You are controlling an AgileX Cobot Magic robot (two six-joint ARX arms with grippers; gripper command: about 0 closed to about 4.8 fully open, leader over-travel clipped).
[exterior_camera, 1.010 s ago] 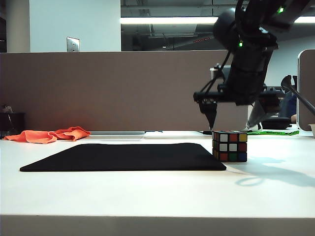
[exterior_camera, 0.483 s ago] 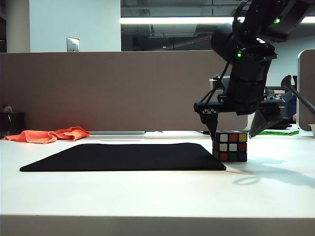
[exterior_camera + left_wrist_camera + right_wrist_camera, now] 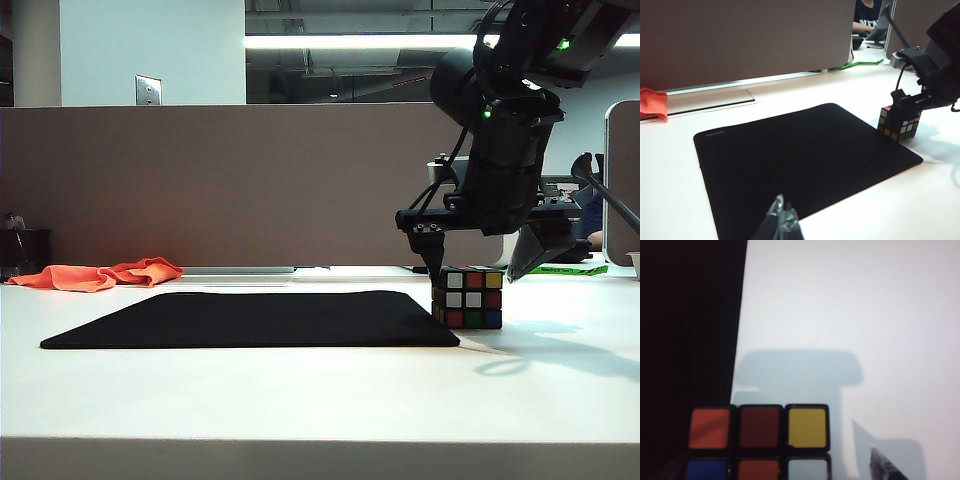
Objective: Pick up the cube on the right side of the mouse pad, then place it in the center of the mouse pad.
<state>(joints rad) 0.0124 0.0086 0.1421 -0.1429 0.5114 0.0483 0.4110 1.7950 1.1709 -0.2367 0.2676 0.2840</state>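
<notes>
Two fingers of my right gripper (image 3: 475, 268), spread wide, have sunk to straddle the cube (image 3: 467, 297), which sits just right of the mouse pad (image 3: 250, 318); closing seems next. My left gripper (image 3: 780, 225) waits nearby, closed and empty.

A white bench (image 3: 300, 400) runs up to a brown partition (image 3: 220, 180), behind it a pale wall (image 3: 150, 40) and a lit ceiling strip (image 3: 340, 42).
</notes>
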